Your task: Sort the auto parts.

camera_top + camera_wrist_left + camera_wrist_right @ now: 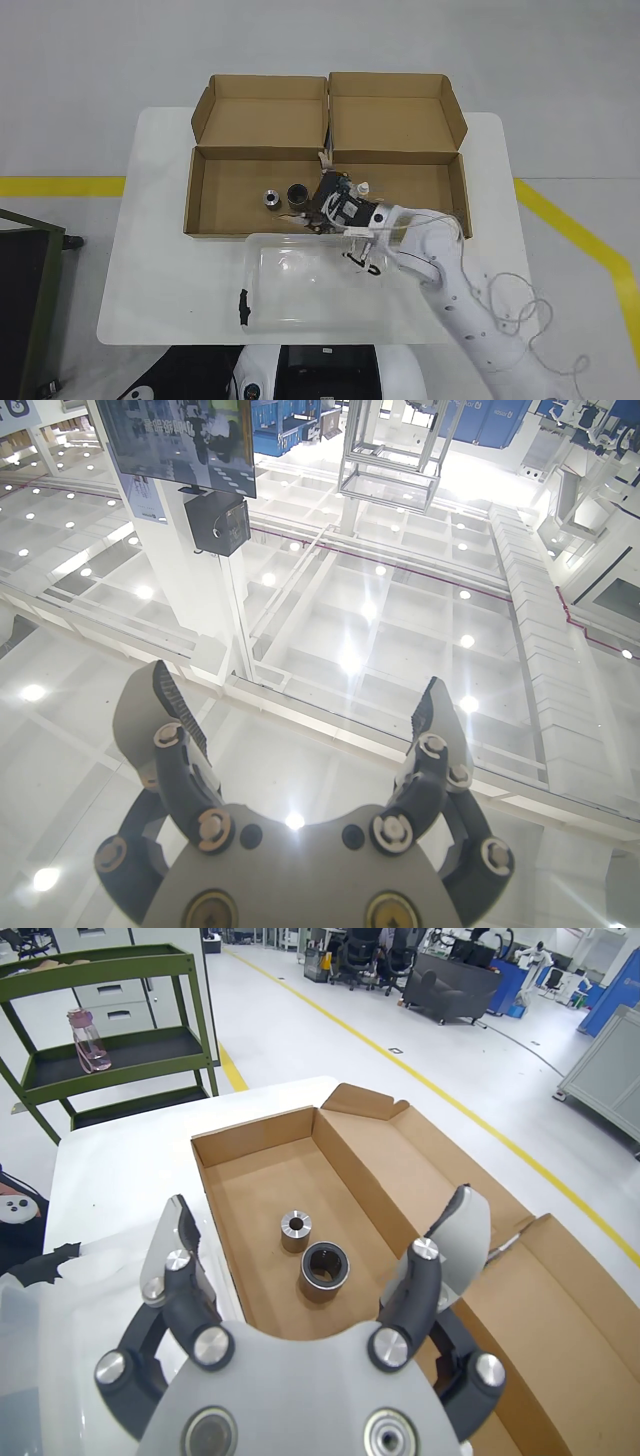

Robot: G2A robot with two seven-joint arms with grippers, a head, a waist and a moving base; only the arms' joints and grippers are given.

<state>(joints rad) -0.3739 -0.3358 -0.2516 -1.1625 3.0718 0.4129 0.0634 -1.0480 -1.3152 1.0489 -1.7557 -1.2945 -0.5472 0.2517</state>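
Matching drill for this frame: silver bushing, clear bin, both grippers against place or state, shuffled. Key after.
1. silver bushing
2. clear bin
3. left gripper
4. right gripper

A. open, aimed at the ceiling
B. open, above the cardboard box
C. on the table, on the robot's side of the box
D. upright in the box, beside a darker bushing

Pairs: 1-D, 2-C, 3-A, 4-B

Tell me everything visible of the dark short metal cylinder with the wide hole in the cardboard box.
The dark short metal cylinder is a thick-walled sleeve, grey-brown outside, black inside its wide bore. It stands upright on the floor of the brown cardboard box, close beside a smaller silver cylinder. The open right gripper does not touch it.
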